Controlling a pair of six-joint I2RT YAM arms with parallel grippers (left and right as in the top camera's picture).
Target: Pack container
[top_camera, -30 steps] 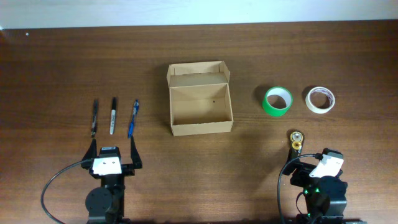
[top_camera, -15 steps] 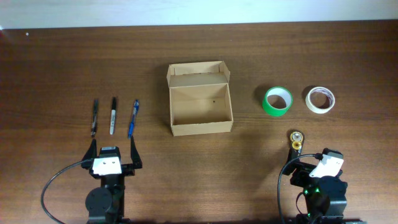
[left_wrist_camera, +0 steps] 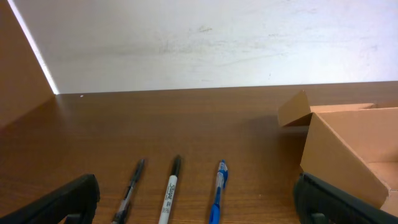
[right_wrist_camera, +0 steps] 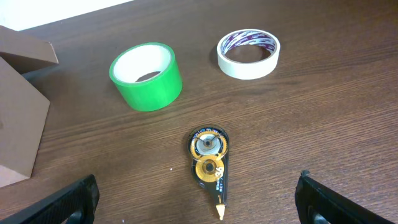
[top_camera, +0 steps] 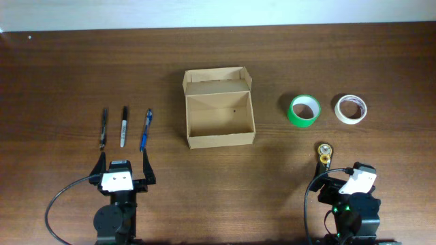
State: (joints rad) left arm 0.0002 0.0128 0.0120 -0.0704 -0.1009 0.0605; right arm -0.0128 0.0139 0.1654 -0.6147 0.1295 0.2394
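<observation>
The container [top_camera: 221, 139] is a tan cardboard box standing open in the middle of the table, its flap lid folded back and its inside bare. In the left wrist view the container [left_wrist_camera: 348, 146] is at the right edge; in the right wrist view its corner [right_wrist_camera: 18, 112] shows at the left. My left gripper [top_camera: 123, 166] hovers open at the near left, its jaws wide apart in its own view [left_wrist_camera: 196, 190] with three pens ahead. At the near right my right gripper [top_camera: 343, 178] is open too [right_wrist_camera: 196, 186], a correction tape dispenser [right_wrist_camera: 209, 162] lying just ahead between its fingers, untouched.
A black pen [top_camera: 103, 128], a marker [top_camera: 124, 126] and a blue pen [top_camera: 146, 129] lie side by side left of the box. A green tape roll [top_camera: 304, 110] and a white tape roll [top_camera: 351, 108] sit to its right. A white wall runs along the table's far edge.
</observation>
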